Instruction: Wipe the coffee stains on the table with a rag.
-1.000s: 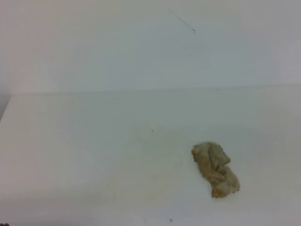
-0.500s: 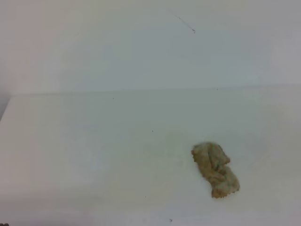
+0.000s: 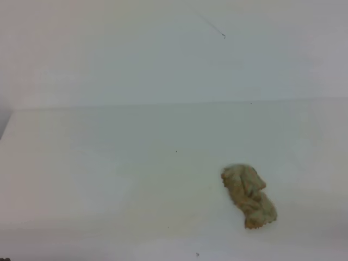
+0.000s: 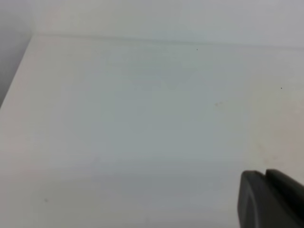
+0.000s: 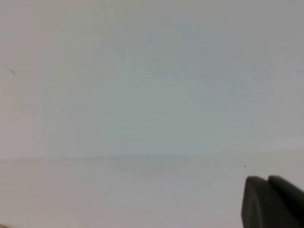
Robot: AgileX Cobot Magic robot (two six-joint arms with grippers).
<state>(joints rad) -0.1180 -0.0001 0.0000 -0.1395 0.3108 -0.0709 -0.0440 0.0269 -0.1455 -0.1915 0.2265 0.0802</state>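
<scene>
The rag [image 3: 248, 196] is a lumpy beige-grey wad with tan blotches. It lies alone on the white table [image 3: 109, 163] at the front right of the exterior view. No orange-brown coffee stain shows in any view. Neither gripper shows in the exterior view, and nothing touches the rag. In the left wrist view only a dark piece of my left gripper's fingers [image 4: 268, 202] shows at the lower right corner, above bare table [image 4: 118, 118]. In the right wrist view a like piece of my right gripper's fingers [image 5: 270, 202] shows at the lower right. Only the right wrist view shows the rag, a sliver of its edge at the lower left corner.
A white wall [image 3: 163, 54] rises behind the table's far edge, with a thin dark mark [image 3: 216, 28] on it. The table's left edge [image 3: 6, 128] shows at the far left, also in the left wrist view [image 4: 16, 80]. Tiny dark specks dot the surface.
</scene>
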